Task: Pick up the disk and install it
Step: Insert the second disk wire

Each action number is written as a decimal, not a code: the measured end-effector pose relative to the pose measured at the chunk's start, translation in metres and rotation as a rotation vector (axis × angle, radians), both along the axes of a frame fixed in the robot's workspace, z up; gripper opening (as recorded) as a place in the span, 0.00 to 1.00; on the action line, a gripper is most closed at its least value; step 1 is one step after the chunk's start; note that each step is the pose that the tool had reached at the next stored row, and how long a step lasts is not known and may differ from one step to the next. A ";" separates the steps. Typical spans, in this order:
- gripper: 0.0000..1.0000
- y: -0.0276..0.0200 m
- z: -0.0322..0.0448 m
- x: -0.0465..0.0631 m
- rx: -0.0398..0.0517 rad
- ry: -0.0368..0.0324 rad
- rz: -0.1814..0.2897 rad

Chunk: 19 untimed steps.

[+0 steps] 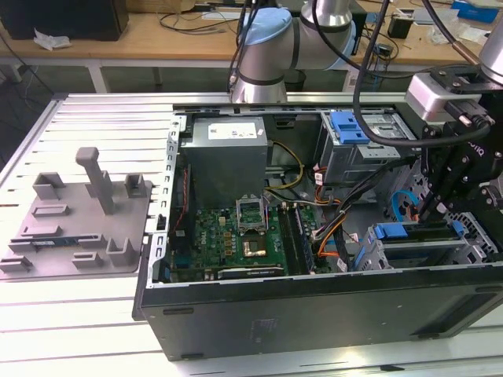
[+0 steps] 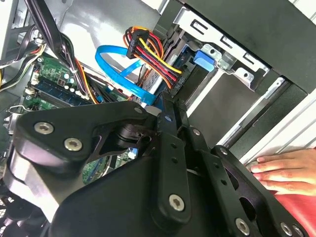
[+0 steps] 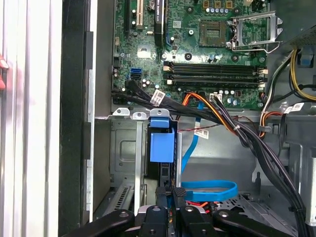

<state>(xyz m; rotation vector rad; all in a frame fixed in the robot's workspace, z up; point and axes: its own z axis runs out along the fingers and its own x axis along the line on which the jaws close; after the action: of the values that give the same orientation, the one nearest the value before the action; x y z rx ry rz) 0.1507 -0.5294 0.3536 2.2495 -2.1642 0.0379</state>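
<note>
The disk [image 1: 416,233] with its blue frame sits in the drive cage at the front corner of the open computer case, on the exterior view's right. In the first wrist view the disk [image 3: 162,145] stands edge-on in its slot, its blue end facing the camera. The second wrist view shows the disk [image 2: 197,79] beside a bundle of power wires. My gripper [image 1: 431,210] hangs straight over it. Its fingers are close together, narrower than the disk's edge, with the gripper [image 3: 171,193] tips at the disk's near end. In the second wrist view the gripper [image 2: 170,106] points at the slot.
A blue data cable [image 3: 207,190] loops beside the slot, and black and orange wires [image 3: 222,118] cross above it. The motherboard [image 1: 236,236] and power supply [image 1: 228,153] fill the case's left half in the exterior view. A person's hand [image 2: 286,170] rests outside the case wall. A grey fixture plate [image 1: 78,212] lies on the exterior view's left.
</note>
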 end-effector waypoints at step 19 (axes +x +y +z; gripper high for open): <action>0.16 0.0000 -0.0075 -0.002 -0.0001 -0.0164 0.000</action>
<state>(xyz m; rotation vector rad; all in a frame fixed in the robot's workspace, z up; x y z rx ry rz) 0.1486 -0.5294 0.3461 2.2572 -2.1721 0.0566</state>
